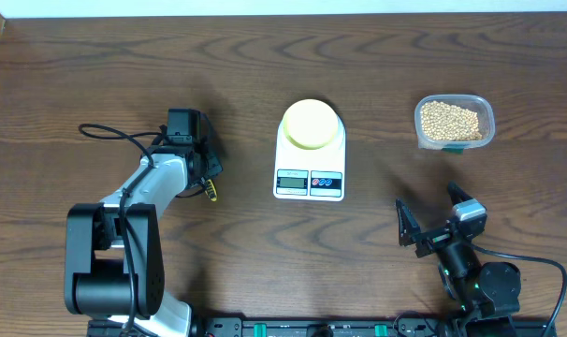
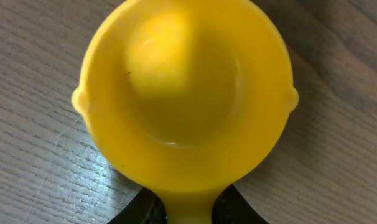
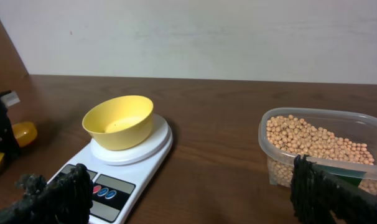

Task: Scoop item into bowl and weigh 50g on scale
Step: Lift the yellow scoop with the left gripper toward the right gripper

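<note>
My left tool [image 2: 188, 210] pinches the yellow plastic scoop [image 2: 185, 93]; small tan beans [image 1: 449, 120] lie far right, nearer my wide-open, empty right tool [image 1: 433, 215].

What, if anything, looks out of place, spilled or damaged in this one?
Nothing stands out. The bowl sits upright on the scale. The beans are all inside the clear tub, with none spilled on the table. The yellow scoop is empty and intact.
</note>
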You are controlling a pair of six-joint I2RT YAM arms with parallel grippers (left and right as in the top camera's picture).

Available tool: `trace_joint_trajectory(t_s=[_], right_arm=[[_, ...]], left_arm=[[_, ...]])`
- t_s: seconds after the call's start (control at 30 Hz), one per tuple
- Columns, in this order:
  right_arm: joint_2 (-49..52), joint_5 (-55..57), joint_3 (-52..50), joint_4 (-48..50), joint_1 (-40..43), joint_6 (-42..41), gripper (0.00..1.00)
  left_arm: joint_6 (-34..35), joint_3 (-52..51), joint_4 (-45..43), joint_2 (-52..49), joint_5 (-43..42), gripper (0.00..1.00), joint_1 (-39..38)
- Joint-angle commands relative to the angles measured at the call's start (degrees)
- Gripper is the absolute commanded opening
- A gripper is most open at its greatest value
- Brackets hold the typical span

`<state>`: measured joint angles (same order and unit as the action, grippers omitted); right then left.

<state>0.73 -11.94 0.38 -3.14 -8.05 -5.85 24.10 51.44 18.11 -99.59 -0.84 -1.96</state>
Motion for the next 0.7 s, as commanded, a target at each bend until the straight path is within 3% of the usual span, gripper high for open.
trace_joint_trajectory(t_s=[0.0,0.3,0.53,0.67], right_arm=[[-0.1,0.0,-0.1,-0.2,0.5,0.3,0.99],[-0.1,0.0,-0.1,-0.2,0.5,0.3,0.99],[-0.1,0.4,-0.1,-0.2,0.5,3.3,0.99],[-0.1,0.7,-0.1,-0.2,0.5,3.4,0.99]], left_arm=[[-0.3,-0.6,0.6,-1.5,0.4,0.22,0.2],[0.4,-0.1,0.6,1.2,0.0,0.15,0.2],[4.8,0.0,0.6,10.5,-0.3,0.16,0.2],[6.8,0.0,-0.1,16.2,-5.6,0.15,0.2]])
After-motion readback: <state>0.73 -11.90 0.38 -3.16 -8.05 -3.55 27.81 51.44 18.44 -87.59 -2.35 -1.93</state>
